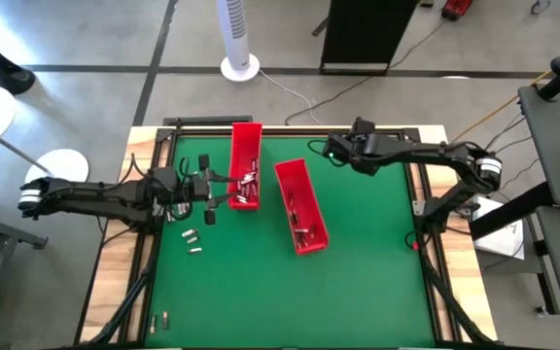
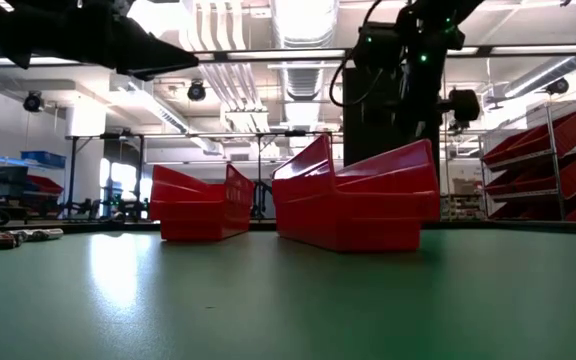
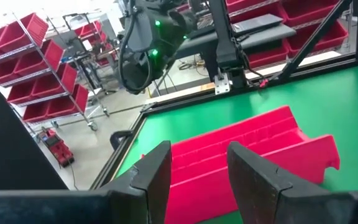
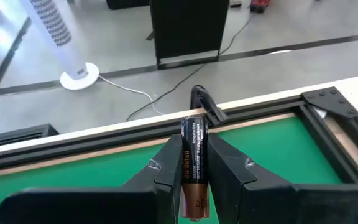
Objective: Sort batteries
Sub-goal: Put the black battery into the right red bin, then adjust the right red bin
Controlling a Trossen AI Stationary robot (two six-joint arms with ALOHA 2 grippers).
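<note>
- Over the back of the green table (image 1: pixel 358 292), just right of its middle, your right gripper (image 4: pixel 193 167) is clamped on a single battery (image 4: pixel 193 168). It hangs lengthwise between the fingers, which pinch the upper part of its body, so it looks secure enough to be carried.
- That gripper (image 1: pixel 331 149) sits outside both trays, near the table's back edge; you would need to bring it over a tray before letting go.
- The right-hand red tray (image 1: pixel 300 205) lies at a slant and holds only a few batteries, while the left-hand red tray (image 1: pixel 246 163) holds a denser cluster (image 1: pixel 248 183); I judge these to be the two sorting destinations.
- Your left gripper (image 1: pixel 219 191) is just beside the left-hand tray with its fingers (image 3: pixel 153 177) spread and nothing between them, so it looks to have nothing to deliver.
- Loose batteries (image 1: pixel 193 237) lie unsorted on the mat beside the left arm, with a couple more (image 1: pixel 158 318) near the front edge.
</note>
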